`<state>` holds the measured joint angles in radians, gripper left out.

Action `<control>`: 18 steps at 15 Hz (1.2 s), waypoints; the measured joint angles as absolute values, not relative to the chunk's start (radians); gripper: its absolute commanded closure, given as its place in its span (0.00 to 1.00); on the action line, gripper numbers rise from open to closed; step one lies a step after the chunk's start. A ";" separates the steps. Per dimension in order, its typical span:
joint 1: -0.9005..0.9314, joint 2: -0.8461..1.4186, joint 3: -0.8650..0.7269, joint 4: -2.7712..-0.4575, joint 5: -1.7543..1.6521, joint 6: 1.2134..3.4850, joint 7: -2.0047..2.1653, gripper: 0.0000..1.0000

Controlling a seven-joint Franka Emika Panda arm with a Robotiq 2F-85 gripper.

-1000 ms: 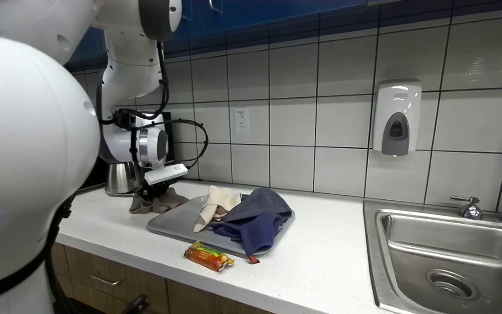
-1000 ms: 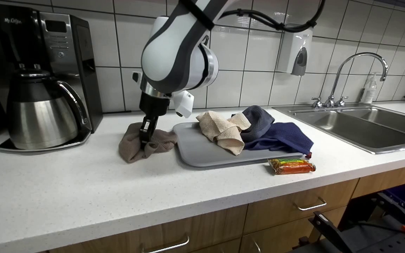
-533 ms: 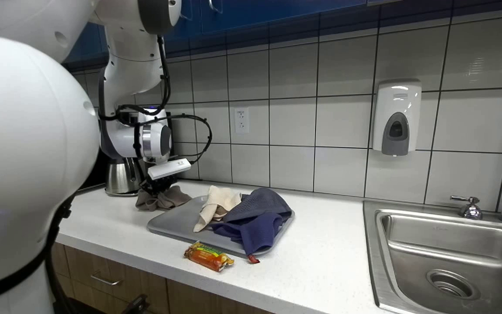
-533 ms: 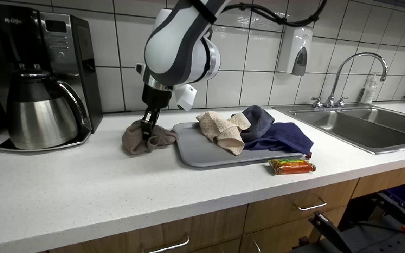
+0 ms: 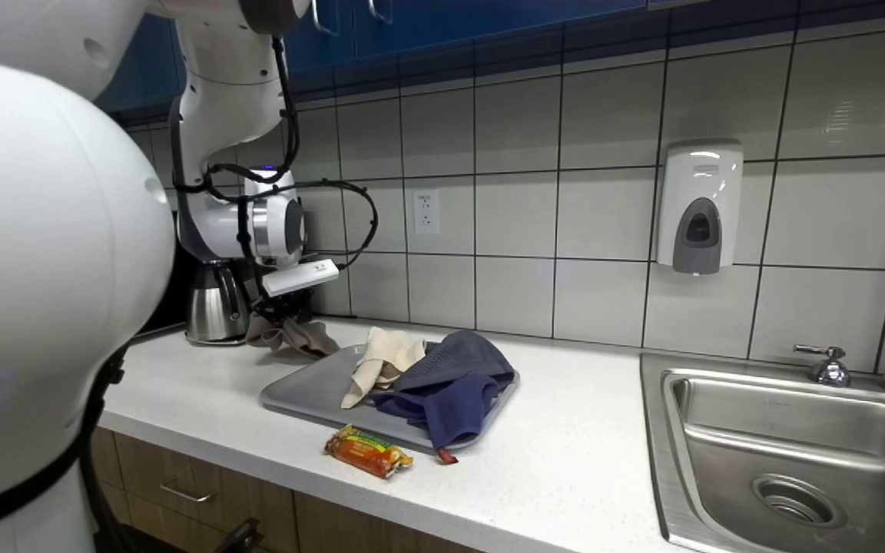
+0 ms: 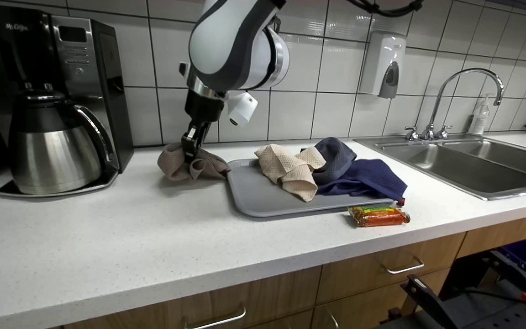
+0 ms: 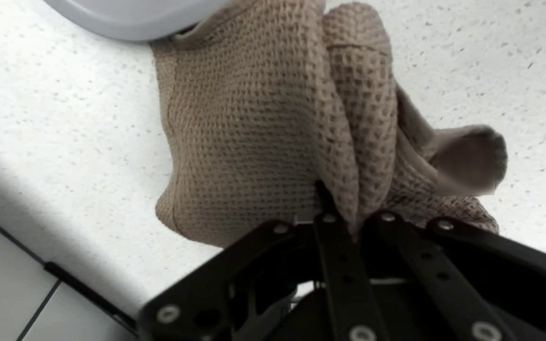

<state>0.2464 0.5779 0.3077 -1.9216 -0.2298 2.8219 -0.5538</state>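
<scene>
The jaws grasp a brown waffle-weave cloth (image 7: 249,128), loosely bunched, one end by a smooth, round-cornered grey tray (image 6: 263,198).

In an exterior view, we see the coffee maker (image 6: 78,59) at the left of the frame and to its right the gripper (image 6: 191,157) holding a cloth (image 6: 207,165) over the counter (image 6: 153,237), just beside the left edge of the tray (image 6: 258,196). On the tray we find a heap of cloths (image 6: 331,167), before its right end a snack packet (image 6: 379,216), and at the right of the frame the sink (image 6: 473,162), with the faucet (image 6: 435,106) at its back. In the wrist view, the tray lies at the upper left, partly behind the cloth.
</scene>
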 measured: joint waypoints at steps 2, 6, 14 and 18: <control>0.247 0.559 0.301 -1.923 -0.230 2.823 -0.523 0.98; 0.254 0.519 0.278 -1.931 -0.231 2.831 -0.455 0.98; 0.335 0.448 0.182 -1.970 -0.300 2.855 -0.263 0.98; 0.393 0.410 0.113 -2.000 -0.370 2.860 -0.137 0.98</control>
<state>0.3927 0.4104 0.1127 -1.9999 -0.3705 2.8600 -0.1368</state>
